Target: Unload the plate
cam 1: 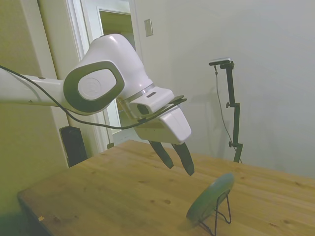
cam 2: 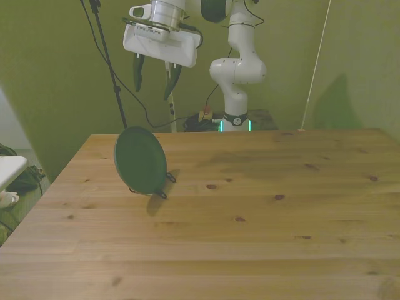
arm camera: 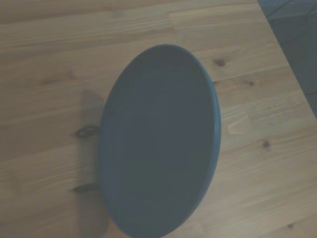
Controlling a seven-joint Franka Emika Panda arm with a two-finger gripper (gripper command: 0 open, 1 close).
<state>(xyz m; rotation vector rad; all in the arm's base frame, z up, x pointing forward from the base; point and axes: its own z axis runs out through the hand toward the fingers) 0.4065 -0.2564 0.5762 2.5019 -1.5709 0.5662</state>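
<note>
One plate [cam 2: 140, 160] stands nearly upright on a thin black wire stand [cam 1: 220, 212], leaning back against it, on the wooden table [cam 2: 250, 237]. In the front view it sits near the table's far edge, toward the front view's left corner, with its dull grey-green face turned to the camera. The stand's feet show at the plate's lower rim. The gripper [cam 2: 153, 75] hangs in the air above the plate, well clear of it and of the table, with its two dark fingers [cam 1: 186, 160] spread apart and nothing between them. The fingers point down and slightly toward the plate. In the wrist view the plate [arm camera: 161, 144] fills the middle of the picture, its raised rim visible all round.
</note>
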